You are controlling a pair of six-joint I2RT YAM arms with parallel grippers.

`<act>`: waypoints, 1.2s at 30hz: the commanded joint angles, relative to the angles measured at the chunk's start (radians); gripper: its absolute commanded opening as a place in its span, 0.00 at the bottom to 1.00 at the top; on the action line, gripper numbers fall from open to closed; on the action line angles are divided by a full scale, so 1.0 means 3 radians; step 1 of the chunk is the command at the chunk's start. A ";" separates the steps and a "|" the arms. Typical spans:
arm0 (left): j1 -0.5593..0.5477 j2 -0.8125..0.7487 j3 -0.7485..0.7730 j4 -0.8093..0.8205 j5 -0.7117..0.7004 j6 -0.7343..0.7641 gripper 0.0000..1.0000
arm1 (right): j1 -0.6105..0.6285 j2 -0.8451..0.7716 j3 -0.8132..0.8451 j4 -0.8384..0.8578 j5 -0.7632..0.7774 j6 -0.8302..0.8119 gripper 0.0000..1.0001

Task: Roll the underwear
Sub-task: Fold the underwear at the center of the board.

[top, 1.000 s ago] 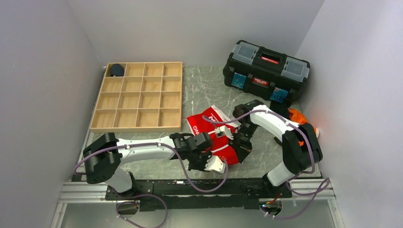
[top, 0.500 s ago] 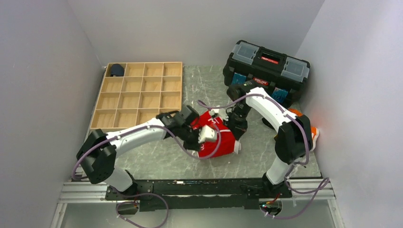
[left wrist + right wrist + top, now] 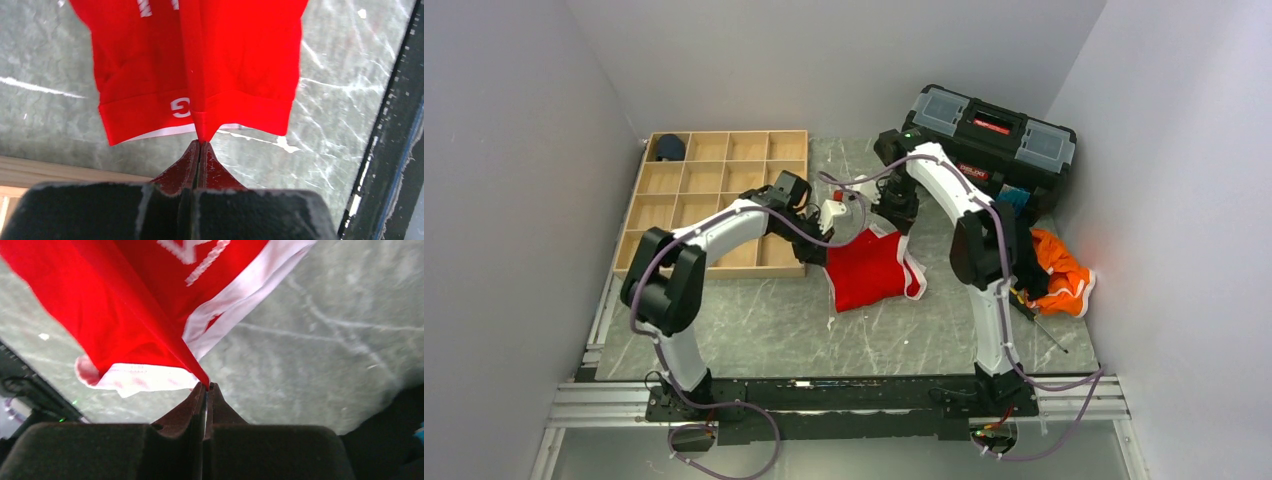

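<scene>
Toward the middle of the table (image 3: 754, 330), the red underwear (image 3: 871, 272) is being held up by its far edge, spread out between the two grippers. Its near part is hanging down toward the marbled surface, and whether that edge is touching the table cannot be told. One far corner is being pinched by the left gripper (image 3: 200, 145), jaws pressed together on a fold of the red hem, with a white letter showing on the hem just beside the pinch. The other far corner is being clamped by the right gripper (image 3: 206, 386), fingers closed tight on red cloth right beside the white trim. From above, both arms are being seen stretched far across the table, the left one over the near right corner of the wooden tray (image 3: 714, 268), the right one just in front of the black toolbox (image 3: 984, 135). A dark blue bundle (image 3: 669, 148) is being seen in the tray's far-left compartment. An orange cloth (image 3: 1060, 268) is being seen crumpled at the right side, well apart from the underwear.
</scene>
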State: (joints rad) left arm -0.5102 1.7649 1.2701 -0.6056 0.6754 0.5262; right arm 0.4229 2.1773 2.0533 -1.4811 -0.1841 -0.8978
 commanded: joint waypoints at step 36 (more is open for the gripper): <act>0.0246 0.0701 0.0430 0.0279 -0.1009 -0.0932 0.34 | -0.0290 -0.0189 -0.0559 0.1347 0.0080 0.0478 0.37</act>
State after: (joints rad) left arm -0.4591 1.9697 1.3911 -0.5423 0.4610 0.2886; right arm 0.3874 2.2890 1.9415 -1.1213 -0.0990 -0.8169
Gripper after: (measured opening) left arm 0.259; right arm 0.321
